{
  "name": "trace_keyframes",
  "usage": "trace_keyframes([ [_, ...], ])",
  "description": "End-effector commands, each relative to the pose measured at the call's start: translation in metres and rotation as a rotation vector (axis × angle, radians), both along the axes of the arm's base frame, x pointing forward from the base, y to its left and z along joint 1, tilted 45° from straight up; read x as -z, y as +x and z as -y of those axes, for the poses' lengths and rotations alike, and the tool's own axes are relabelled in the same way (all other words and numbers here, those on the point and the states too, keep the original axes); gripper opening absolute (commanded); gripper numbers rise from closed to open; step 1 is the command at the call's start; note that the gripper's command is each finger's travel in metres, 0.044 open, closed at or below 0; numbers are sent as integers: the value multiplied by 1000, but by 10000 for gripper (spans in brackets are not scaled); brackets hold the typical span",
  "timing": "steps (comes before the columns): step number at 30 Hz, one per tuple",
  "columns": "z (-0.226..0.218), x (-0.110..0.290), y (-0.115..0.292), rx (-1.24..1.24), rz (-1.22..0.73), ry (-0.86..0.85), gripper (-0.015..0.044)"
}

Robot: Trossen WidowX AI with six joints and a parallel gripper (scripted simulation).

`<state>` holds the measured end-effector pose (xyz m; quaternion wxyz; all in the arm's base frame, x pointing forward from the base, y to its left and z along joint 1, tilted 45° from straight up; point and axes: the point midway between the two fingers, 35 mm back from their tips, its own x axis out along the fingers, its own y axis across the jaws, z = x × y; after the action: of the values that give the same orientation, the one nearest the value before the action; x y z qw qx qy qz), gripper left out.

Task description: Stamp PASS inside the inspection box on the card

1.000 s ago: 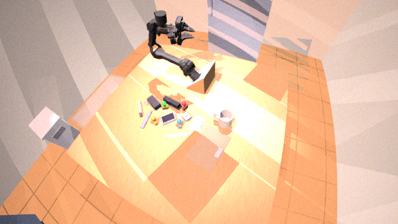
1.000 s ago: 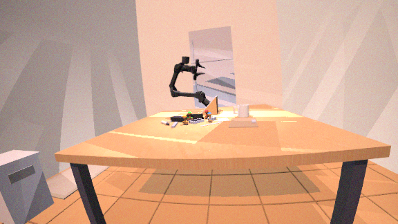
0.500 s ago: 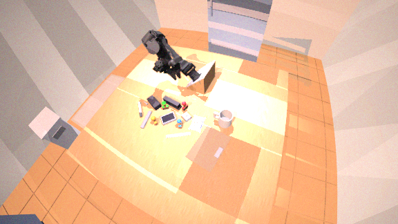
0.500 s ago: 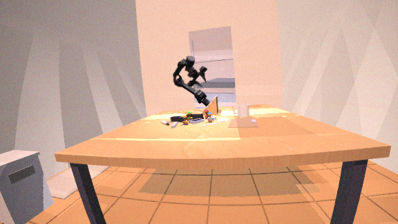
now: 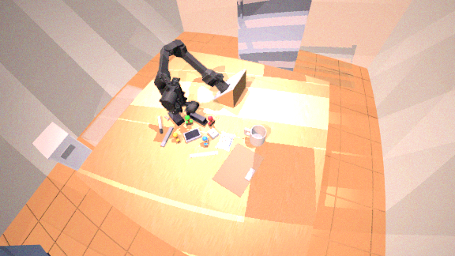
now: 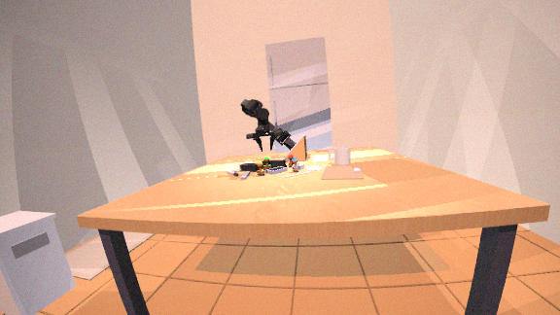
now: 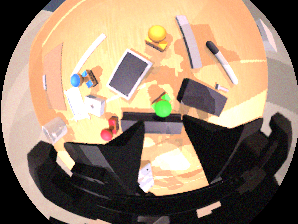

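Observation:
My gripper (image 6: pixel 266 150) (image 7: pixel 163 120) is partly open and empty, above the bench near the green-knobbed stamp (image 5: pixel 187 119) (image 7: pixel 163 107). That stamp stands just past the fingertips in the wrist view. A red-knobbed stamp (image 5: pixel 210 118) (image 7: pixel 107 134), a blue-knobbed stamp (image 5: pixel 204 139) (image 7: pixel 76 80) and a yellow-knobbed stamp (image 5: pixel 175 135) (image 7: pixel 157 33) stand around the dark ink pad (image 5: pixel 192 135) (image 7: pixel 130 74) in its pale case. Which stamp reads PASS cannot be told. A white card (image 5: pixel 226 141) (image 7: pixel 76 103) lies beside the blue-knobbed stamp; its markings are too small to read.
Black box (image 5: pixel 175 118) (image 7: pixel 202 96) and long dark block (image 5: pixel 198 118) (image 7: pixel 151 126) flank the green stamp. A marker (image 7: pixel 222 62), grey bar (image 7: pixel 189 42), white strip (image 7: pixel 91 52), small white block (image 7: pixel 95 105), mug (image 5: pixel 257 135) (image 6: pixel 342 156), brown board (image 5: pixel 235 170) and upright wedge (image 5: pixel 238 90) stand or lie around.

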<state>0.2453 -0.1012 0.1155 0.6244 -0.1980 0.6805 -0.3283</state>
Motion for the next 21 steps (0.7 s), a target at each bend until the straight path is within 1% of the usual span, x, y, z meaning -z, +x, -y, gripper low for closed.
trace_keyframes([
  [1, 4, -1, -3, -10, -17, -14, 227],
  [21, 24, 21, -4, -10, -16, -11, 227],
])
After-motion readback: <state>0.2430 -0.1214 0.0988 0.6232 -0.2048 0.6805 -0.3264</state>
